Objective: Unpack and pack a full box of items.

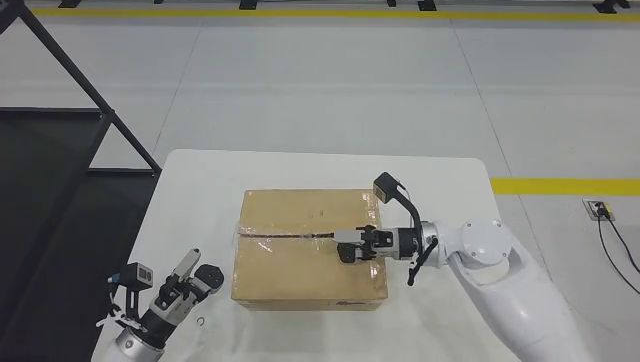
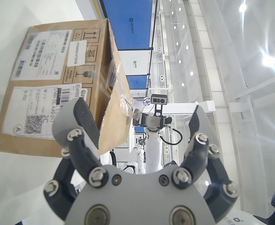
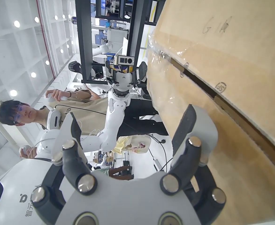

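A shut cardboard box (image 1: 300, 222) stands in the middle of the white table (image 1: 440, 187). Clear tape runs along its top seam (image 1: 290, 233), which gapes as a dark slit (image 3: 198, 80). My right gripper (image 1: 350, 245) lies low over the box top at the seam's right end, open, with one finger (image 3: 186, 127) against the cardboard (image 3: 222, 54) and nothing held. My left gripper (image 1: 197, 270) rests near the table's front left corner, open and empty. From there the left gripper (image 2: 139, 120) faces the box's labelled side (image 2: 48, 71) at a short distance.
A black metal frame (image 1: 70, 92) stands off the table's left side. Bare table surface lies left, right and behind the box. The table also runs on in front of the box's near side.
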Available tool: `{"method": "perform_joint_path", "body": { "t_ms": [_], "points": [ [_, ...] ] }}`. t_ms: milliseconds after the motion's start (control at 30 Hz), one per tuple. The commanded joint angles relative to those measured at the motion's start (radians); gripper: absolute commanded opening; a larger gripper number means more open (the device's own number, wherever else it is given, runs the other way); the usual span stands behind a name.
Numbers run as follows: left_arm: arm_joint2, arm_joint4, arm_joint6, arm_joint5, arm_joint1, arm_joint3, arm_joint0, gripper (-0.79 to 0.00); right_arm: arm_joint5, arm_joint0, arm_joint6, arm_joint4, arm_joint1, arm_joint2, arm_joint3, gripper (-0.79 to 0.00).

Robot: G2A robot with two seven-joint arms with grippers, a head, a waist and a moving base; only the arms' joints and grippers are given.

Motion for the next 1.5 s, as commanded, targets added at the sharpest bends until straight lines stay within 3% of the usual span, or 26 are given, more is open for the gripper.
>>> {"method": "perform_joint_path", "body": {
  "t_ms": [0,400,1067,1267,1467],
  "points": [
    [0.000,-0.001,0.001,0.001,0.001,0.002,-0.001,0.000,-0.019,0.002,0.007,0.022,-0.002,0.001,0.010,0.000],
    [-0.004,-0.011,0.007,-0.004,0.005,0.011,-0.002,0.000,-0.039,0.097,0.117,0.138,-0.029,-0.051,0.134,0.000],
    [-0.012,-0.022,0.009,-0.004,0.013,0.015,0.001,0.000,-0.199,0.153,-0.101,-0.146,-0.059,-0.132,0.175,0.000],
    [-0.011,-0.026,0.013,-0.004,0.014,0.019,-0.004,0.000,-0.242,0.149,-0.086,-0.153,-0.058,-0.121,0.183,0.000],
    [-0.008,-0.026,0.016,-0.003,0.016,0.022,-0.008,0.000,-0.308,0.153,0.020,-0.097,-0.056,-0.111,0.200,0.000]
  ]
}}
